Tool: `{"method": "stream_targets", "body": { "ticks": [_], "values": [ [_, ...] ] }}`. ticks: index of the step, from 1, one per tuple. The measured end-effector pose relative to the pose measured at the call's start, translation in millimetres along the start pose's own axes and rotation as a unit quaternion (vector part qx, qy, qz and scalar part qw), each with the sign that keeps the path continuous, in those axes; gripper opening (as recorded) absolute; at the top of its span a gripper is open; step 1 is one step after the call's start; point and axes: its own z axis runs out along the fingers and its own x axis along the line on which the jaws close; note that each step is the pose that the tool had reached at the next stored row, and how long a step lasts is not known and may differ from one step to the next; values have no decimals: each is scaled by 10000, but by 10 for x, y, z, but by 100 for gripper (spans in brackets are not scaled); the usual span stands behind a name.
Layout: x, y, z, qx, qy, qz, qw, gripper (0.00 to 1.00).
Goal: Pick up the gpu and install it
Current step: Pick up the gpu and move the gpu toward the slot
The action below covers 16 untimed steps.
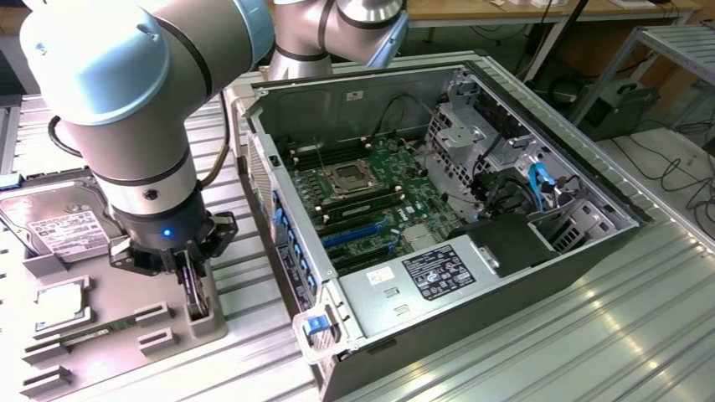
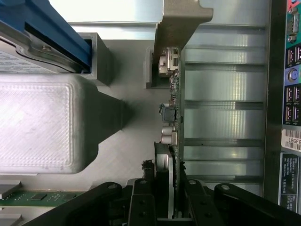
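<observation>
Edgewise, thin green gpu (image 2: 178, 94), silver bracket (image 2: 181, 23), in pincer (image 2: 168, 187)

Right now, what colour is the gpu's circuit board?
Green; the gpu board shows edge-on, best in the wrist view.

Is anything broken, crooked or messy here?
Nothing looks broken or spilled. The gpu stands straight on its edge in the grey holder, with the gripper closed on it. The computer case lies open on its side.
</observation>
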Motion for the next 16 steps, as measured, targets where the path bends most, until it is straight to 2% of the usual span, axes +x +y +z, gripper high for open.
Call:
{"method": "stream_targets", "body": {
  "ticks": [9, 16],
  "values": [
    [0, 4, -108, 0, 1, 0, 10000, 28],
    [0, 5, -110, -5, 0, 0, 10000, 28]
  ]
}}
